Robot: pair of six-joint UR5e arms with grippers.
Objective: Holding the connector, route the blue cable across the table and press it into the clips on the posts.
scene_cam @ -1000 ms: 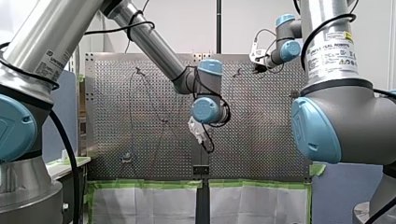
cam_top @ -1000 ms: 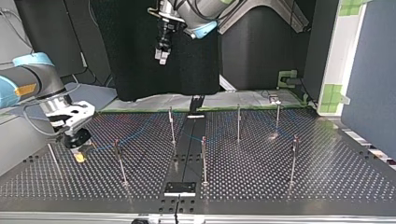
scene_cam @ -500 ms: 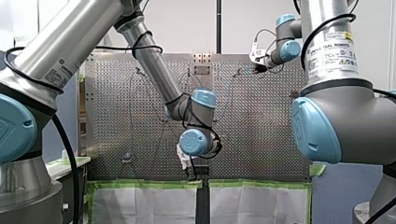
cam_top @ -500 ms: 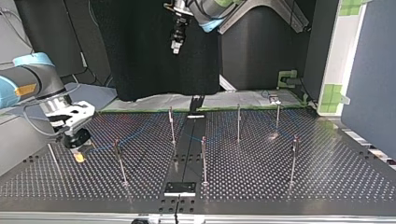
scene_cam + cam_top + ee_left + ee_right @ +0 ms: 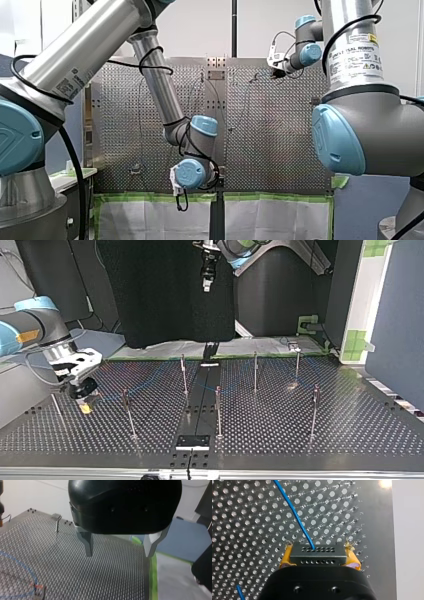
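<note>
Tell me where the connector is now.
The connector is clamped between my right pincer's yellow pads, low by the table's edge at the top view's left, blue cable attached.

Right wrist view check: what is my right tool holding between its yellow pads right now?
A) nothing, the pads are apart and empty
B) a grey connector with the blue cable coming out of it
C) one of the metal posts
B: in the right wrist view the right tool is shut on the connector, with the blue cable running out of its perforated face.
</note>
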